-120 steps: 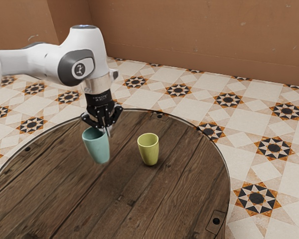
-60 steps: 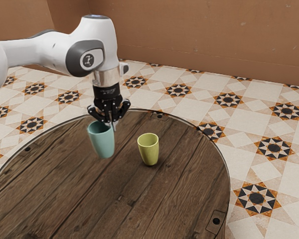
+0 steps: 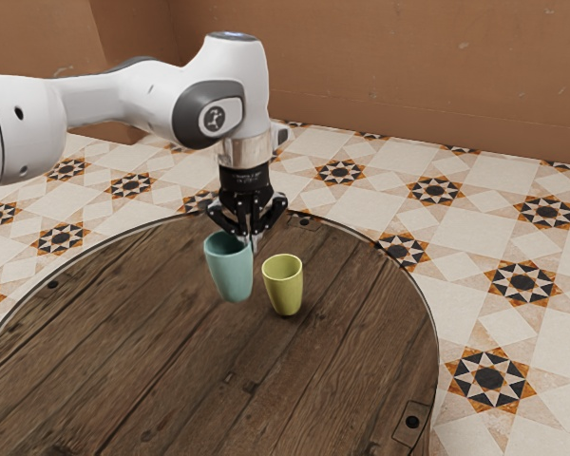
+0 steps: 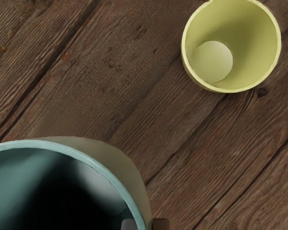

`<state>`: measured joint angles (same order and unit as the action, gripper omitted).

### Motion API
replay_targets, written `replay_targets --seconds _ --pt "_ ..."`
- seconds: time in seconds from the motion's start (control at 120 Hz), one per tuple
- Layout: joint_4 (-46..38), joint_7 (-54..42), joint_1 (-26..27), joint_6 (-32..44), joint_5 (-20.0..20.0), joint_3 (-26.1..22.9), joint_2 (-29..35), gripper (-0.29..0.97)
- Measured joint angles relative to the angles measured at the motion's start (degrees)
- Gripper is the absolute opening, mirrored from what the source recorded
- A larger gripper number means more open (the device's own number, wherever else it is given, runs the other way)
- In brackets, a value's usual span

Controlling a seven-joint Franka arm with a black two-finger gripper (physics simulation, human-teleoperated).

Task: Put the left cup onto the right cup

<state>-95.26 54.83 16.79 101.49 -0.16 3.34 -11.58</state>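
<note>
Simulated home-style room: a round table [image 3: 171, 380] of dark weathered planks is standing on a cream floor [image 3: 475, 228] patterned with orange-and-black star tiles, and plain brown walls [image 3: 408, 57] are enclosing it.

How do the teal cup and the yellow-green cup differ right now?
The teal cup is gripped at its rim by the gripper; the yellow-green cup stands free on the wooden table. The teal cup tilts slightly; the yellow-green cup is upright. Both are empty, handleless, mouth up.
</note>
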Motion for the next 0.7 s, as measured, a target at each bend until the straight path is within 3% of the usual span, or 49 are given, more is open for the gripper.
replay_targets --seconds 0.7 --pt "19.89 -2.17 0.99 -4.07 -0.16 0.91 -14.66 -0.11"
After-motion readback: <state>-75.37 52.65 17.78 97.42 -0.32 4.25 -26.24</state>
